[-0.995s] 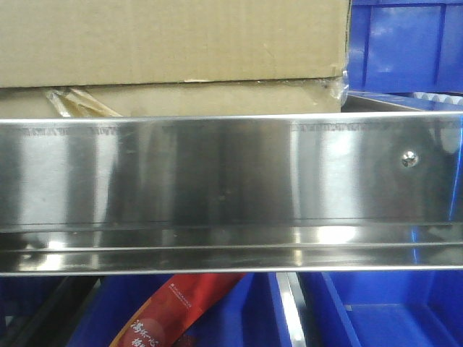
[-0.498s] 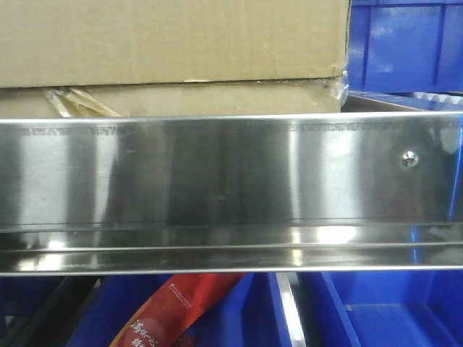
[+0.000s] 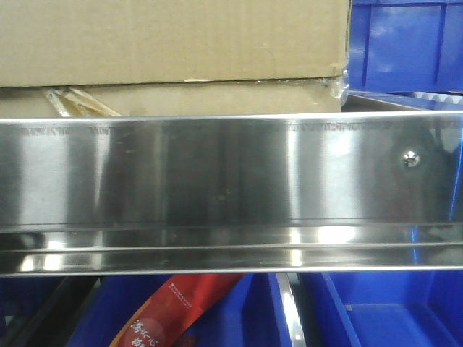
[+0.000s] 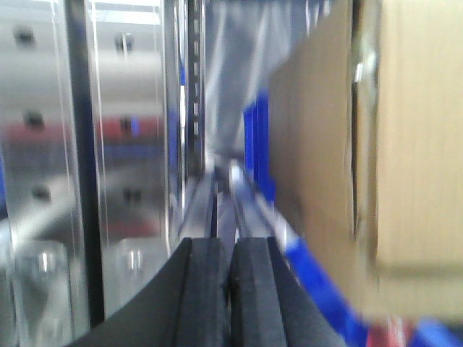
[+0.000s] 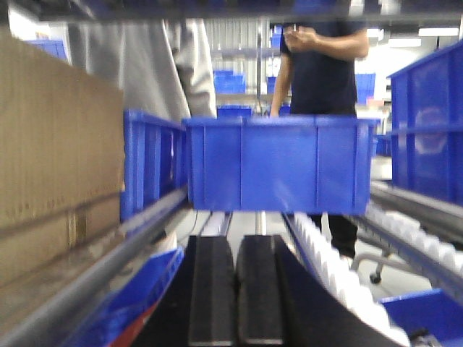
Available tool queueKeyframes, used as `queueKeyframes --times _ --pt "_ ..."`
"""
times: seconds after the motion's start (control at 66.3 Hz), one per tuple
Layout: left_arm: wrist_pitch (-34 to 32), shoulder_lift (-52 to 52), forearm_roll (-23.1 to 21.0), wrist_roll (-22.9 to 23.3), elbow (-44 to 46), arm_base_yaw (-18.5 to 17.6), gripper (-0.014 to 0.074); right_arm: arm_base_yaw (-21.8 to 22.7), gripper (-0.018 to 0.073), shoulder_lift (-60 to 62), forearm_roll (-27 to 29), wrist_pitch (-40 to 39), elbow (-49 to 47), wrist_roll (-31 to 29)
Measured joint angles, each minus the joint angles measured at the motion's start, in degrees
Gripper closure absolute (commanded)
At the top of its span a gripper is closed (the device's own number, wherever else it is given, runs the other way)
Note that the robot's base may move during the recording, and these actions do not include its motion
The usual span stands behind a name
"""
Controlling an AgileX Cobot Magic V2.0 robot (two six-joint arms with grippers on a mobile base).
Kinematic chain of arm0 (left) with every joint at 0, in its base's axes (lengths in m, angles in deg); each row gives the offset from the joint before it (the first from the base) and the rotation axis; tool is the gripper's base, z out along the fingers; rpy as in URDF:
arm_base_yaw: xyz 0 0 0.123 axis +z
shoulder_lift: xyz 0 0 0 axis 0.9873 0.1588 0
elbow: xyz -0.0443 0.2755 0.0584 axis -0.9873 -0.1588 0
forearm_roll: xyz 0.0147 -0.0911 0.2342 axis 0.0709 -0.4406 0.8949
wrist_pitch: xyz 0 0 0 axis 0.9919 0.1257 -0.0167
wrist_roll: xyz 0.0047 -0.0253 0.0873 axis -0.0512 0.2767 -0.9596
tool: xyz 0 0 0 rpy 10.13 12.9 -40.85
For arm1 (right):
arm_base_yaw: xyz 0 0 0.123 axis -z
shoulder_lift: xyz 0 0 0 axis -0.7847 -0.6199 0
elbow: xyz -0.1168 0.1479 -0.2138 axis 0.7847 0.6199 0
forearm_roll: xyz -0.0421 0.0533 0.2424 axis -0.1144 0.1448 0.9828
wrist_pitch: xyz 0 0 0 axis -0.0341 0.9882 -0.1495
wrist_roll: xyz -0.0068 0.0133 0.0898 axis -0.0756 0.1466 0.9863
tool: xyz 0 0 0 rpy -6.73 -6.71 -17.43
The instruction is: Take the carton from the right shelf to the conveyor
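The carton (image 3: 173, 43), a big plain brown cardboard box with a tuft of yellowish tape (image 3: 72, 101) at its lower left, rests on the right shelf behind the shiny steel rail (image 3: 217, 173). My left gripper (image 4: 230, 246) is shut with nothing between its black pads, and the carton (image 4: 412, 144) stands just to its right, blurred. My right gripper (image 5: 235, 242) is also shut and empty, with the carton (image 5: 51, 159) to its left. Neither gripper touches the box. The conveyor is out of view.
Blue bins (image 3: 405, 43) stand right of the carton and below the rail (image 3: 391, 311), one holding a red packet (image 3: 181, 307). Ahead of my right gripper sits a blue bin (image 5: 278, 163) on roller tracks (image 5: 325, 253), with people (image 5: 318, 58) behind. A perforated metal upright (image 4: 123, 144) is left of my left gripper.
Only the reflections on the steel rail shift slightly. The carton and the bins stay where they were.
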Motion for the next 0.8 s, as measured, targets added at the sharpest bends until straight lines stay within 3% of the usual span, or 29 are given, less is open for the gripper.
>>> queueKeyframes --times 0.075,0.211,0.317,0.407,0.543,0.618,0.799 --pt "-1.78 -0.04 -0.12 0.0 0.87 0.0 0.0582 0.0 0.0628 0.1 0.48 3.17 -4.23 0.0" --pt "2.08 0.02 -0.12 0.0 9.04 0.0 0.058 0.0 0.0589 -0.67 0.75 12.27 -15.37 0.0" --pt "7.66 2.59 -0.01 0.0 17.84 0.0 0.0526 0.0 0.0408 -5.0 2.3 18.22 -23.95 0.0" --pt "13.89 6.86 0.07 0.0 25.59 0.0 0.0386 0.0 0.0207 -9.49 4.97 20.49 -28.85 0.0" --pt "19.99 12.45 -0.16 0.0 30.96 0.0 0.0163 0.0 -0.0008 -16.37 6.52 21.23 -32.08 0.0" --pt "24.63 15.0 -0.83 0.0 32.37 0.0 0.0117 0.0 0.0001 -18.9 6.74 21.62 -32.91 0.0" --pt "31.76 19.71 -2.64 -1.24 38.57 -3.94 0.0158 -1.32 0.0001 -23.64 7.59 25.13 -38.87 0.0"
